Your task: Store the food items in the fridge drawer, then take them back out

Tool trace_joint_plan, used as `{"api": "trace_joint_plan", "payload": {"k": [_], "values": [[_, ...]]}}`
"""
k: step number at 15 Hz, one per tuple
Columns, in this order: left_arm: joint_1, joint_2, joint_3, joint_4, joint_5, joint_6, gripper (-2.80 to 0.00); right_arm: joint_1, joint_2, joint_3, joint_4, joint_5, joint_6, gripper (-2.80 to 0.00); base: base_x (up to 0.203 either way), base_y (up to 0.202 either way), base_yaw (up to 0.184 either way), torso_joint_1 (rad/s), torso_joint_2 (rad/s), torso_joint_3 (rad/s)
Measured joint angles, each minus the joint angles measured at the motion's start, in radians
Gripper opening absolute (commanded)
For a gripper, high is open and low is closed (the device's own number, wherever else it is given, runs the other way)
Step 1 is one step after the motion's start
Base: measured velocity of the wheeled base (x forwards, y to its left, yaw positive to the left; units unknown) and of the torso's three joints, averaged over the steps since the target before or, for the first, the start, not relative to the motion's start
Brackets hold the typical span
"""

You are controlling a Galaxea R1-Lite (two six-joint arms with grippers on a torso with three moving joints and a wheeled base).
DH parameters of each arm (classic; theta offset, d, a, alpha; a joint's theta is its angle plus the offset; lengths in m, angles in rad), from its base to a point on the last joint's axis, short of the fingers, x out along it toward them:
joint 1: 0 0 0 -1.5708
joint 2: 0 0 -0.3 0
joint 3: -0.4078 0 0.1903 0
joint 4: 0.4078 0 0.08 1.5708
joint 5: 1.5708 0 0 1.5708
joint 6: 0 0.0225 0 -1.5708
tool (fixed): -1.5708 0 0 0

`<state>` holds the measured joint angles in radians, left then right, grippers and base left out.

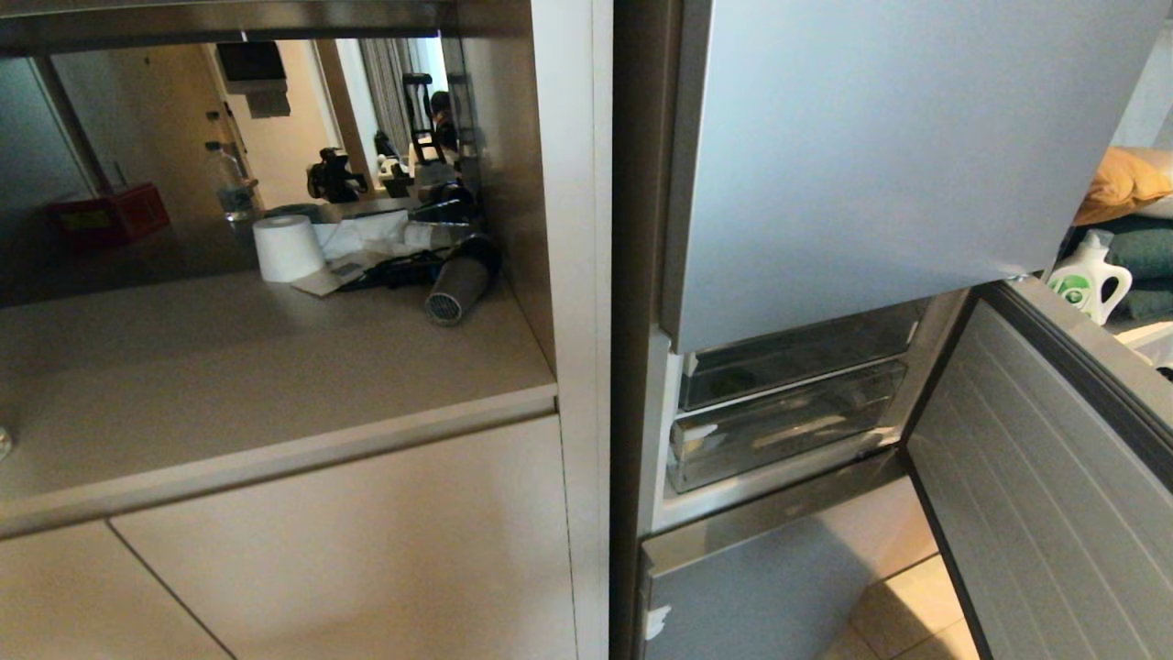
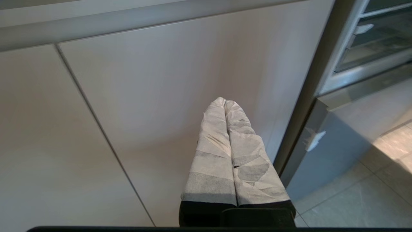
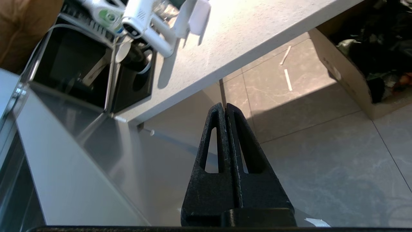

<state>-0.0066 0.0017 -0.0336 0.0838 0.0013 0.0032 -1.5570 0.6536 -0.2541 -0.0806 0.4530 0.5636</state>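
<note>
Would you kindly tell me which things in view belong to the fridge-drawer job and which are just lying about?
For the job:
clear fridge drawers
opened middle fridge panel
right tool, shut, by that panel
No food visible.

Lying about:
paper roll
hair dryer
water bottle
detergent bottle
left tool, parked by cabinet

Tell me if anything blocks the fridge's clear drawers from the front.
Nothing visible does. The middle door is swung open to the right, baring the clear drawers; nothing stands before them. Both look pushed in. No food shows in any view.
</note>
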Motion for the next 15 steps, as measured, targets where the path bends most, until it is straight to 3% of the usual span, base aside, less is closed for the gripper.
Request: {"api": "trace_joint_plan", "payload": {"k": [3,8,11,15], "values": [[0.001,0.0,0.0,0.0,0.0,0.0,-2.8,0.056,-0.016,0.017,0.001,-0.001,0.0,-2.8,0.0,0.0,0.0,0.0,0.0,0.0],[0.0,0.0,0.0,0.0,0.0,0.0,-2.8,0.273,-0.033,0.063,0.007,-0.012,0.004,-2.8,0.0,0.0,0.0,0.0,0.0,0.0],[0.0,0.0,0.0,0.0,0.0,0.0,-2.8,0.361,-0.082,0.073,0.007,-0.022,0.005,-2.8,0.0,0.0,0.0,0.0,0.0,0.0],[0.0,0.0,0.0,0.0,0.0,0.0,-2.8,0.401,-0.148,0.074,0.0,-0.026,0.004,-2.8,0.0,0.0,0.0,0.0,0.0,0.0]]}}
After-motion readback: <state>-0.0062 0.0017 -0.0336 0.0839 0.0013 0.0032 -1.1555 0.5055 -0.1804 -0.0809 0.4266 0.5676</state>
